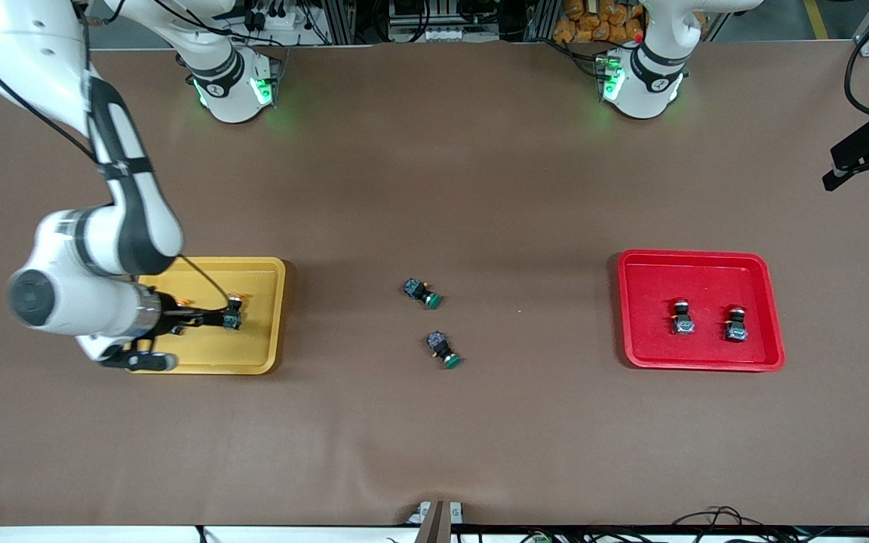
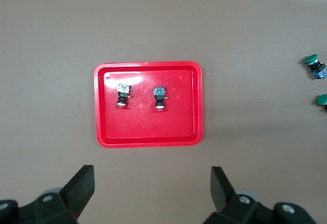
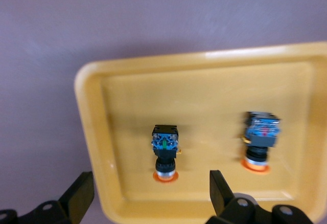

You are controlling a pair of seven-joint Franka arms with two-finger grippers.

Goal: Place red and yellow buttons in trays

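Right pincer point(image 3: 148, 196): fingers spread wide, holding nothing, over the yellow tray point(image 1: 265, 317).
Left pincer point(image 2: 153, 193): wide apart, high above the red tray point(image 2: 148, 139).
Yellow buttons point(image 3: 164, 152): two in the yellow tray.
Red buttons point(image 1: 682, 317): two side by side in the red tray.
Green buttons point(image 1: 423, 292): two on the table point(image 1: 434, 188), mid-table between the trays.

Two black-bodied switches with red caps point(image 1: 682, 317) point(image 1: 736, 324) lie apart, on their sides, in the shallow red plastic tray point(image 1: 770, 302) at mid-right of the front view. Two orange-capped ones point(image 3: 164, 152) point(image 3: 259, 141) lie likewise in the yellow tray point(image 1: 268, 317) at mid-left.
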